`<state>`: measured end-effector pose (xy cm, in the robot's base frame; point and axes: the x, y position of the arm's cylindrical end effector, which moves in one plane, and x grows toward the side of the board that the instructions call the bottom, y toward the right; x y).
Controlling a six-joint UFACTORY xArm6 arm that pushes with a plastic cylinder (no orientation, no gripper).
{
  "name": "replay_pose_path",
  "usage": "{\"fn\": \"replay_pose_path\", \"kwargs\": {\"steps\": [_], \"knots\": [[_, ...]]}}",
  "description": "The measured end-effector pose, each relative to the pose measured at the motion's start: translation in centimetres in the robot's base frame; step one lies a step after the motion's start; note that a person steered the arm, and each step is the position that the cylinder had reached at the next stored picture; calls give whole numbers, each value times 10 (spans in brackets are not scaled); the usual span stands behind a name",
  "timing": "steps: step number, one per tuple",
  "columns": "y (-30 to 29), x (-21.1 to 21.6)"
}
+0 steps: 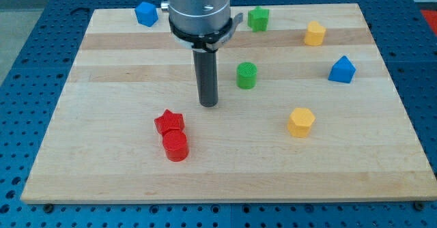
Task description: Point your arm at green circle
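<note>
The green circle (246,75), a short ribbed cylinder, stands on the wooden board (102,166) a little right of the view's centre. My tip (208,104) rests on the board to the left of it and slightly lower in the view, about a block's width away and not touching it. The dark rod rises from the tip to the grey arm head at the view's top.
A red star (169,123) and a red cylinder (175,146) touch each other below and left of the tip. A yellow hexagon (300,122) lies lower right. A blue block (342,69), a yellow block (315,33), a green block (258,18) and a blue block (146,13) lie along the top.
</note>
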<state>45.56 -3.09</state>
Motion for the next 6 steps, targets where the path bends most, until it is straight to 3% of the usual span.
{"fn": "replay_pose_path", "kwargs": {"steps": [6], "knots": [[26, -5]]}}
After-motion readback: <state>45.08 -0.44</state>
